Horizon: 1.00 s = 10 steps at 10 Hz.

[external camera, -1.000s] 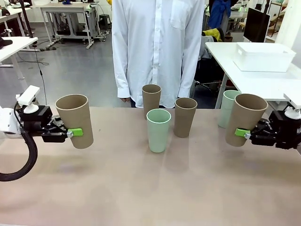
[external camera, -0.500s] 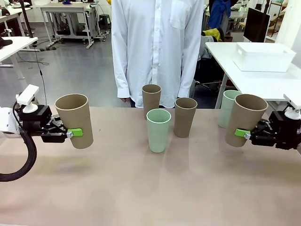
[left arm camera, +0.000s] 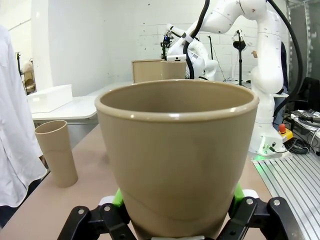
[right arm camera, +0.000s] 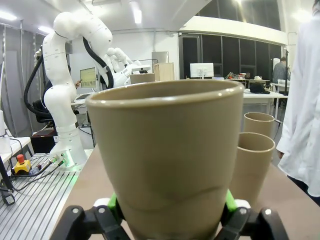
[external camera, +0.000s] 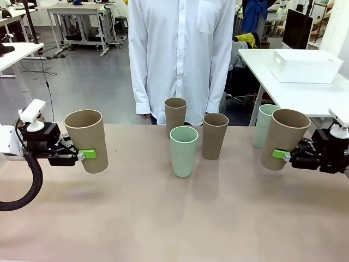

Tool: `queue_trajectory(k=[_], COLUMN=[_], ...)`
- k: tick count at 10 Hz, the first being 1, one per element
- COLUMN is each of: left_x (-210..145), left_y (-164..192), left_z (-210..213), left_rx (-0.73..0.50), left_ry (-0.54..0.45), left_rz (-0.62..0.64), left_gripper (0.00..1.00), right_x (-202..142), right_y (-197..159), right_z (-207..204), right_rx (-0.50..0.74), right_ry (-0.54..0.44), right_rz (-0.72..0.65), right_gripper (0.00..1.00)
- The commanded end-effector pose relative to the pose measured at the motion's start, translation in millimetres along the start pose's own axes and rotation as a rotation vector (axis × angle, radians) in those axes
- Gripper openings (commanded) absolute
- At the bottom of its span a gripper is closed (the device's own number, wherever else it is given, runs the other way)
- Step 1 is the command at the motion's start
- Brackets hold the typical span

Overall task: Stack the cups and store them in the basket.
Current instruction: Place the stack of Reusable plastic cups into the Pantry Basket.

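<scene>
Front view: at the left of the frame the left tool (external camera: 89, 154) clamps the lower part of the left brown cup (external camera: 86, 134), held clear of the bench (external camera: 163, 218). Its long axis is near upright, mouth up, leaning slightly left. At the right edge the right tool (external camera: 280, 154) grips the right brown cup (external camera: 286, 134), mouth up, leaning slightly right. Mid-frame the far brown cup (external camera: 175, 115), middle brown cup (external camera: 214, 136) and front mint cup (external camera: 184, 152) stand upright. The rear mint cup (external camera: 264, 124) stands behind the right brown cup. The white basket (external camera: 307, 66) sits on a side bench (external camera: 305, 97), upper right.
</scene>
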State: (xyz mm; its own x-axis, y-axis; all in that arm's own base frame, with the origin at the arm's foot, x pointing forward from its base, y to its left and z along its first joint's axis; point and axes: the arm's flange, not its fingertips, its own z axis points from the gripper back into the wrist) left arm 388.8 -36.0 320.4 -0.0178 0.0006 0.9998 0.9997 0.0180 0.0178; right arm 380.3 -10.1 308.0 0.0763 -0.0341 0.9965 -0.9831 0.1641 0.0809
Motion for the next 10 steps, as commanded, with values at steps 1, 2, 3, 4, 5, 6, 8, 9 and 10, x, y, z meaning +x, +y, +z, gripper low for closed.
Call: queue_trajectory(k=[1, 2, 3, 4, 5, 6, 8, 9, 10], left_x=[2.7, 2.7, 2.7, 2.7, 2.7, 2.7, 2.7, 2.7, 2.7], left_y=[0.0, 0.0, 0.0, 0.0, 0.0, 0.0, 0.0, 0.0, 0.0], left_z=[0.6, 0.6, 0.6, 0.6, 0.6, 0.6, 0.6, 0.6, 0.6], left_rx=[0.003, 0.003, 0.003, 0.003, 0.003, 0.003, 0.003, 0.003, 0.003], left_ry=[-0.002, -0.002, -0.002, -0.002, -0.002, -0.002, -0.002, -0.002, -0.002], left_rz=[-0.007, -0.007, -0.007, -0.007, -0.007, -0.007, -0.007, -0.007, -0.007], left_gripper=[0.84, 0.84, 0.84, 0.84, 0.84, 0.84, 0.84, 0.84, 0.84], right_x=[1.6, 1.6, 1.6, 1.6, 1.6, 1.6, 1.6, 1.6, 1.6], right_y=[-0.1, -0.1, -0.1, -0.1, -0.1, -0.1, -0.1, -0.1, -0.1], right_z=[-0.5, -0.5, -0.5, -0.5, -0.5, -0.5, -0.5, -0.5, -0.5], right_rx=[0.001, 0.001, 0.001, 0.001, 0.001, 0.001, 0.001, 0.001, 0.001], right_ry=[0.001, 0.001, 0.001, 0.001, 0.001, 0.001, 0.001, 0.001, 0.001], right_rz=[0.005, 0.005, 0.005, 0.005, 0.005, 0.005, 0.005, 0.005, 0.005], right_gripper=[0.84, 0.84, 0.84, 0.84, 0.84, 0.84, 0.84, 0.84, 0.84])
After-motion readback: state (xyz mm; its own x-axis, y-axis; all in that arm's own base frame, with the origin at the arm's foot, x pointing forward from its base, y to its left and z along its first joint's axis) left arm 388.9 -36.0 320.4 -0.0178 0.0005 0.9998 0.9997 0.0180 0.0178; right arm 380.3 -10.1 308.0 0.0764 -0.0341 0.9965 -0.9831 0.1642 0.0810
